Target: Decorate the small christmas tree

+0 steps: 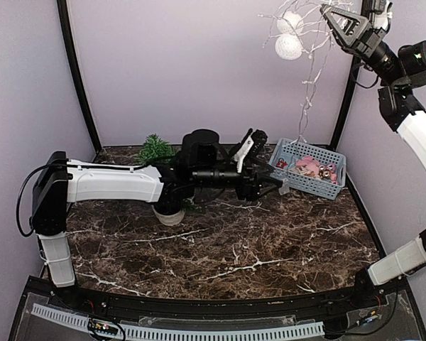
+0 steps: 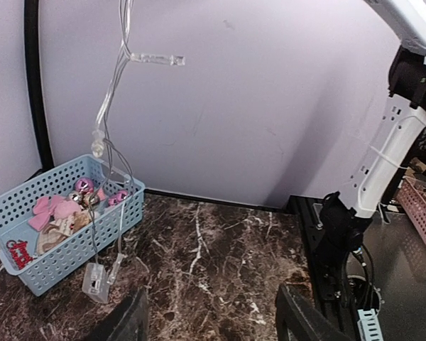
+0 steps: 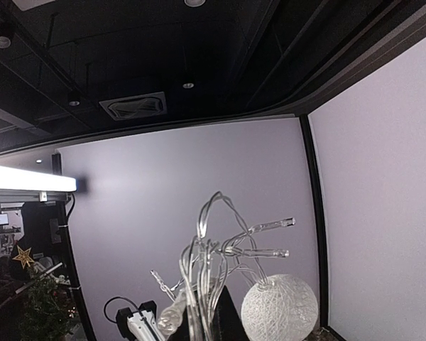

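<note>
Stringing the lights is, by my reading, the step in hand.

Top view: right gripper [image 1: 331,15] at 1 o'clock, high up, closed on a string of clear wire fairy lights [image 1: 310,92] bearing two white woven balls [image 1: 290,45]; the strand drops to a pale blue plastic lattice basket [image 1: 319,186] of pink ornaments [image 1: 309,167] at 3 o'clock on the dark marbled tabletop [image 1: 234,249]; the small christmas tree [image 1: 156,149], bushy and dark green in a round white pot [image 1: 169,215], stands at 10 o'clock near centre, well apart from the lights, its middle hidden by the left arm [image 1: 113,183]; left gripper [image 1: 263,167] just beside the basket.

Left wrist view: fingers [image 2: 298,320] apart, nothing between them, cut off at 6 o'clock; the string's small clear end box [image 2: 96,280] at 8 o'clock, touching the basket or just beside it, I cannot tell which.

Right wrist view: wire loops and one ball at 6 o'clock; the fingers themselves hidden.

The next move calls for carrying the strand over to the tree and draping it without snagging the basket.
</note>
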Tool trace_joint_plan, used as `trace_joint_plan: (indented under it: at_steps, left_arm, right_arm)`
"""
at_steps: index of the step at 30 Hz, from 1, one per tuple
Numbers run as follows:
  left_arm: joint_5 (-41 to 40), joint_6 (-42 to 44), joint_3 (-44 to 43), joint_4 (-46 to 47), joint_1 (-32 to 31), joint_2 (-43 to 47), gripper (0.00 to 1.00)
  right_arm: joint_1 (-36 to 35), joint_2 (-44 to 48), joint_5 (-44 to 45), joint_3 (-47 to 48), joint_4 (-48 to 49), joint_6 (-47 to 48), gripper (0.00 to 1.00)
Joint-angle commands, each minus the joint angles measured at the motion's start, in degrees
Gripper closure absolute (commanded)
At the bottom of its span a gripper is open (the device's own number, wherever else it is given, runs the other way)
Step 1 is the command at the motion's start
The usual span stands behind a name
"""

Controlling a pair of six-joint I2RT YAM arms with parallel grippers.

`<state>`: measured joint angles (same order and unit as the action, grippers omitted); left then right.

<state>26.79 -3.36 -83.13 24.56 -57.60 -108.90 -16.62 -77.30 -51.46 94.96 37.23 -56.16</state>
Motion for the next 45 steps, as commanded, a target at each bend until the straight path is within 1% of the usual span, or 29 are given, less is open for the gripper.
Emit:
trace_joint_plan:
  at_steps: [1,5,8,9,11,13,14,15,16,18,21,25,27,31,34,36,38,42,43,44,45]
  left_arm:
    - [-7.3,3.0,-2.3,-3.0,0.1,-0.3,0.38]
    - [-12.8,4.8,-0.8,-4.4,0.1,-0.5,0.39]
    - [-19.1,3.9,2.9,-3.5,0.1,-0.5,0.38]
    - [-19.8,3.7,3.9,-2.2,0.1,-0.4,0.35]
    - [-19.7,2.8,6.0,0.1,0.0,-0.5,0.34]
    - [-16.0,1.6,7.4,2.6,0.0,-1.1,0.33]
    - [-11.3,1.2,7.7,3.7,0.0,-1.7,0.32]
    - [-8.8,0.3,8.6,6.7,-0.2,-2.0,0.31]
    - [-4.1,-0.1,9.1,10.7,-0.5,-2.7,0.30]
    - [0.4,-0.6,9.8,15.3,-1.7,-3.6,0.27]
    - [3.9,-0.9,7.9,17.0,-4.0,-5.3,0.27]
    - [7.3,-2.9,8.1,20.2,-4.9,-5.7,0.26]
    - [9.8,-3.8,7.8,21.8,-5.2,-6.2,0.23]
    - [10.9,-3.0,3.0,19.2,-5.7,-8.9,0.20]
    - [8.2,-0.6,-1.0,15.0,-5.7,-11.1,0.17]
    - [4.7,0.6,-4.4,12.7,-5.7,-12.6,0.17]
    - [-0.4,1.4,-5.3,11.3,-5.7,-13.6,0.17]
    - [-10.8,1.9,-4.7,9.7,-5.7,-13.4,0.17]
    - [-14.9,1.7,-4.3,9.5,-5.7,-13.2,0.17]
    - [-16.7,1.4,-3.1,9.7,-5.7,-12.4,0.18]
    - [-20.2,1.4,-2.3,10.3,-5.7,-12.0,0.19]
  right_arm:
    - [-0.6,2.0,-0.5,-0.3,2.9,0.7,1.00]
    - [-0.6,2.2,-0.3,-0.4,3.2,0.7,1.00]
    - [-0.8,2.2,-0.3,-0.5,4.3,0.1,1.00]
    - [-0.8,2.1,-0.3,-0.4,4.8,-0.2,1.00]
    - [-1.0,1.9,-0.5,-0.3,5.7,-0.9,1.00]
    - [-1.2,1.7,-0.6,0.2,6.1,-1.4,1.00]
    - [-1.3,1.5,-0.6,0.6,6.1,-1.6,1.00]
    - [-1.3,1.4,-0.7,1.1,6.1,-1.8,1.00]
    - [-1.4,1.3,-0.9,1.4,6.1,-2.0,1.00]
    - [-1.5,1.3,-1.1,1.5,6.0,-2.1,1.00]
    - [-1.6,1.8,-0.8,1.2,5.2,-1.7,1.00]
    - [-1.6,2.7,-0.6,1.0,3.5,-0.4,1.00]
    - [-1.6,3.2,-0.5,0.8,3.0,0.1,1.00]
    - [-1.6,4.2,-0.3,-0.3,3.7,0.2,1.00]
    - [-1.5,4.9,-0.3,-1.0,4.1,0.2,1.00]
    - [-1.6,5.2,-0.4,-1.2,3.9,0.3,1.00]
    - [-1.6,5.4,-0.4,-1.0,3.4,0.7,1.00]
    - [-1.6,5.4,-0.6,-0.7,3.1,0.8,1.00]
    - [-1.6,5.5,-0.6,-0.8,3.1,0.9,1.00]
    - [-1.6,5.5,-0.6,-1.0,3.2,0.9,1.00]
    - [-1.6,5.6,-0.6,-1.2,3.3,0.9,1.00]
